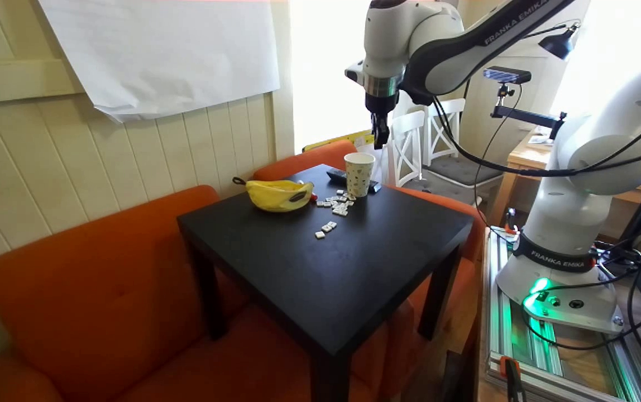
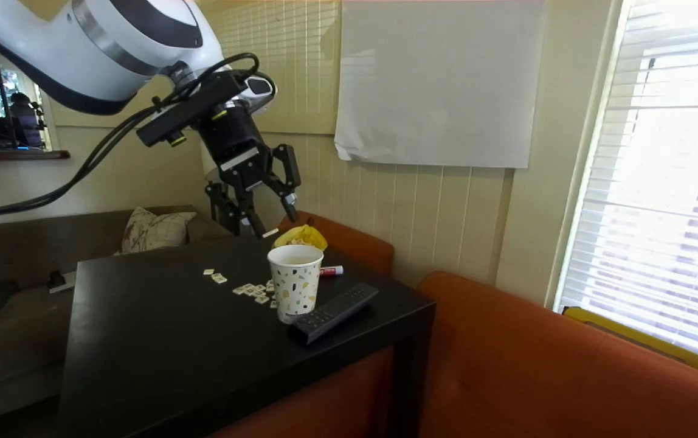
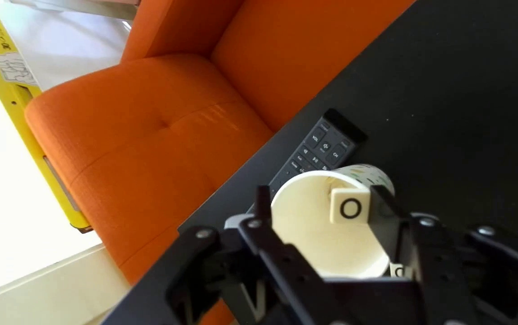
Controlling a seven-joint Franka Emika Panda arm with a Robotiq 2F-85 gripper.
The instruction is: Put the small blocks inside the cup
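blocks (image 1: 340, 205) lie scattered on the tabletop (image 1: 309, 268): flat, square, cream-white tiles, too small in both exterior views for their markings to be read. most form a loose group just beside the cup (image 2: 296, 286); a few sit apart in a short row, nearer the middle of the tabletop. the raised block (image 3: 350, 206) is off the table. its pale face bears a bold black letter o, and its sides look clean and straight. in the wrist view it touches just one finger of the gripper (image 3: 321, 201), whose other finger stands well apart, so the hand is spread wide with that block against a single fingertip. it shows against the mouth of the cup, but whether it is squarely above, i cannot tell.

the cup stands upright towards the corner nearest the window (image 2: 665, 182), white with dark, ochre and green flecks, plain cream inside. a tan patch shows within, too hidden to name. the remote (image 2: 337, 311) lies beside it, close to the edge by the orange seat (image 3: 164, 126). near the edge along the wall (image 1: 197, 139) is the yellow banana (image 1: 278, 196), with the red tube (image 2: 331, 271) close by.
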